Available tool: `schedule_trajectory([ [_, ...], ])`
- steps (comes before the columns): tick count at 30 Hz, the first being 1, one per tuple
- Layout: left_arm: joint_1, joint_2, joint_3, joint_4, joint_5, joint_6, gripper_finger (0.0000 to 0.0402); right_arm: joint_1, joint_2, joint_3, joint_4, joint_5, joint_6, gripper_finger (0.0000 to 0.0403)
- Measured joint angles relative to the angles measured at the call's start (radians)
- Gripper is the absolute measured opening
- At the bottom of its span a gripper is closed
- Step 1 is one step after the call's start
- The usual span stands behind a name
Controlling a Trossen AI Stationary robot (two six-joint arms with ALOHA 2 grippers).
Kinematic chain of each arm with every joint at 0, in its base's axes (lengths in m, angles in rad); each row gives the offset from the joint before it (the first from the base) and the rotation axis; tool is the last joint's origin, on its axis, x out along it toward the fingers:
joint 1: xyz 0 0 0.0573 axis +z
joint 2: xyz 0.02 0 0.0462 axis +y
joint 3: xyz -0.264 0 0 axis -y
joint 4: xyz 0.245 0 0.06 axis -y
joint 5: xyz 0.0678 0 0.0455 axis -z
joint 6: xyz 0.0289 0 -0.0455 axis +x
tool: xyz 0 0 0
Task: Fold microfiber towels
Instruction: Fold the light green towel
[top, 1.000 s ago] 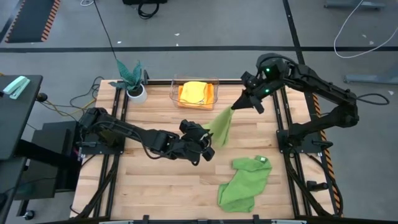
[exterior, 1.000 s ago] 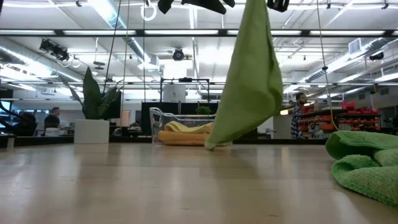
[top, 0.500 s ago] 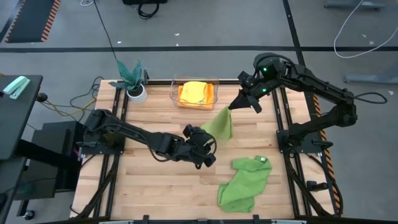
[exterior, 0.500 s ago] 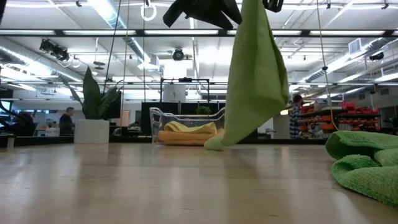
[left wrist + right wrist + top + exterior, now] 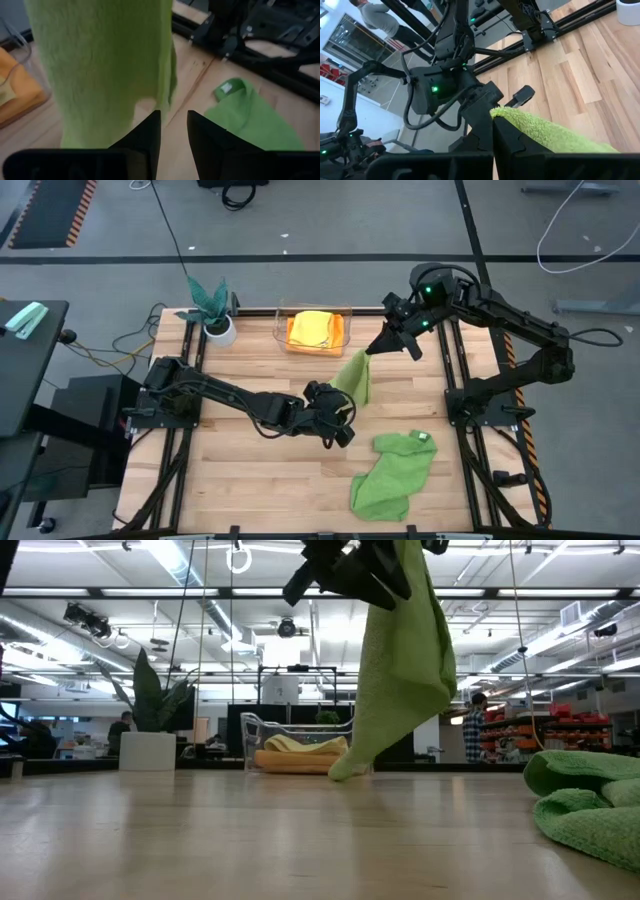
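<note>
R gripper [image 5: 372,352] up high, jaws pinched tight on top corner of the lime green towel [image 5: 354,379], which hangs straight down below them, bottom tip just off the table [image 5: 250,470]. L gripper [image 5: 345,427] sits beside the hanging cloth's lower edge, jaws part spread w/ a narrow gap, nothing between them. Larger mid-green towel [image 5: 392,472] lies crumpled beyond the L jaws, well apart from both. Orange towel [image 5: 312,338] & yellow towel [image 5: 312,325] in the clear bin [image 5: 314,311], behind the hanging cloth.

Overhead, table-level and two close wrist cameras all share the hanging lime green towel [image 5: 355,380].
</note>
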Motion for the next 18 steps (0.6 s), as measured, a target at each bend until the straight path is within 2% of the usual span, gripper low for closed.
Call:
schedule_trajectory([
  [18, 0.023, 0.047, 0.000, 0.009, 0.048, 0.029, 0.0103, 0.000, 0.000, 0.000, 0.008, -0.002, 0.011, 0.0000],
])
